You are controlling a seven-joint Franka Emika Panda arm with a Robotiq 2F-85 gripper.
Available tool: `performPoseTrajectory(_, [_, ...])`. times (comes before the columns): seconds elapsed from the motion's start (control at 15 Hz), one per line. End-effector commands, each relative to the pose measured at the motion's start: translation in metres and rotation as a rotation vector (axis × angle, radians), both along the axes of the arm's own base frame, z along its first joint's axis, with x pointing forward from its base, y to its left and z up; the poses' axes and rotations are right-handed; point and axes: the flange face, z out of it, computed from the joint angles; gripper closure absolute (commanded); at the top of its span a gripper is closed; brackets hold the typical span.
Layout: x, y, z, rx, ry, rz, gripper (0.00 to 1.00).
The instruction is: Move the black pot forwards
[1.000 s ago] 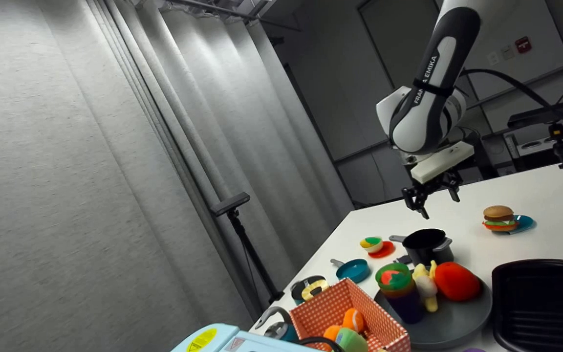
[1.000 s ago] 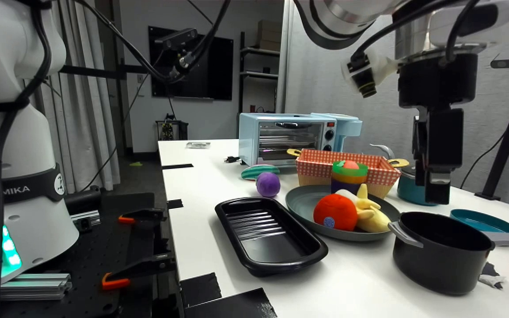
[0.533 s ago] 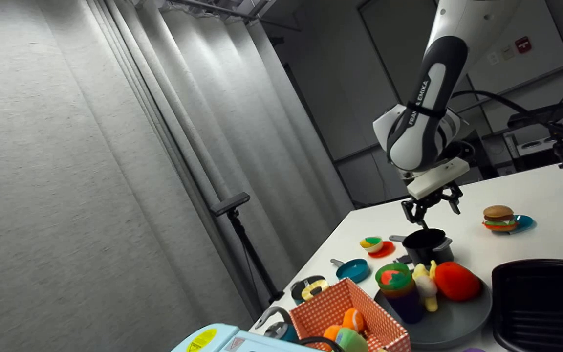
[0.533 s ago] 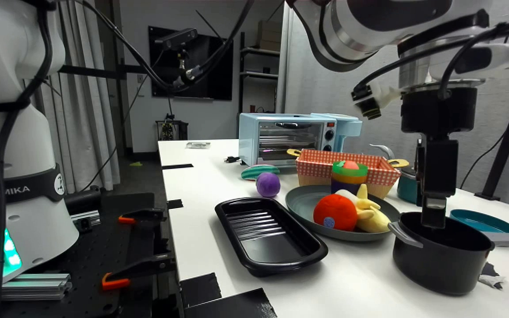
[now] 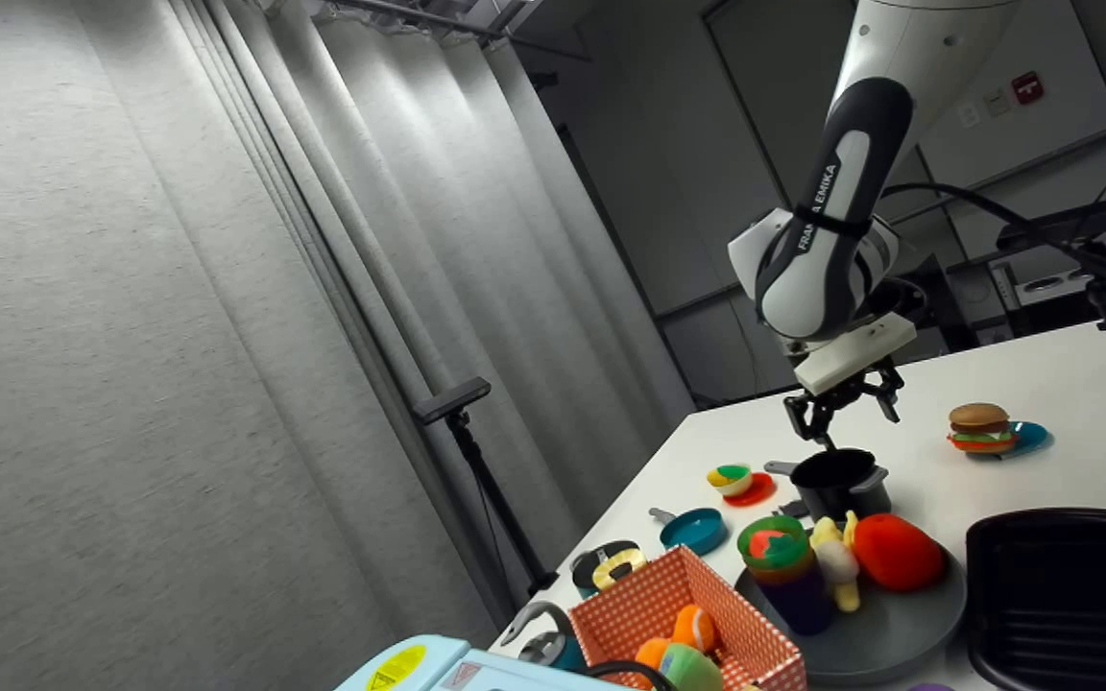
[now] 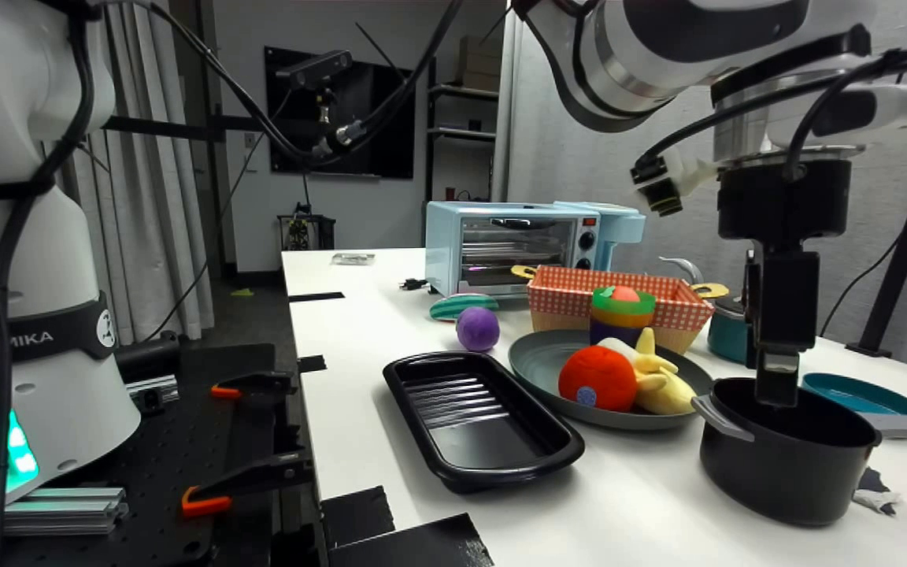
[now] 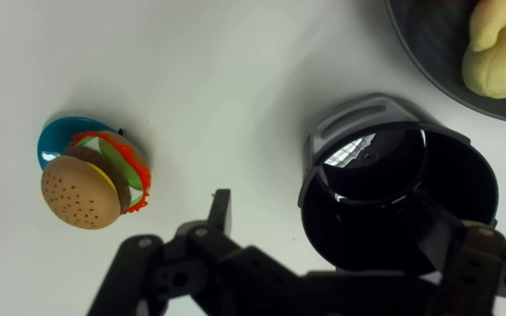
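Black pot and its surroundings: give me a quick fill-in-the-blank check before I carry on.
In the wrist view, the fingers are not shut but ____.
Both handles of the black pot are coloured ____.
In the wrist view, the toy food left of the black pot is a ____.
In an exterior view, the round plush on the gray plate is coloured ____.

Missing words: open; gray; burger; red.

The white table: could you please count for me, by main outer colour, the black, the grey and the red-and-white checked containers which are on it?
Black: 2, the small round black pot and the glossy black rectangular ridged tray
Grey: 1, the shallow round grey dish
Red-and-white checked: 1, the open rectangular checked basket
Total: 4
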Motion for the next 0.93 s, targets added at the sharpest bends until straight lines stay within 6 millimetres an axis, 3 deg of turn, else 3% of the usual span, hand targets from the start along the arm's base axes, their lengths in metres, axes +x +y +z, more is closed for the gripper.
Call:
performPoseTrajectory(0.0, [-0.001,0.003,0.000,0.002,-0.007,-0.007,0.00])
performPoseTrajectory(0.47, [0.005,0.008,-0.028,0.046,-0.011,-0.058,0.00])
performPoseTrajectory(0.87, [0.013,-0.006,-0.050,0.054,-0.035,-0.093,0.00])
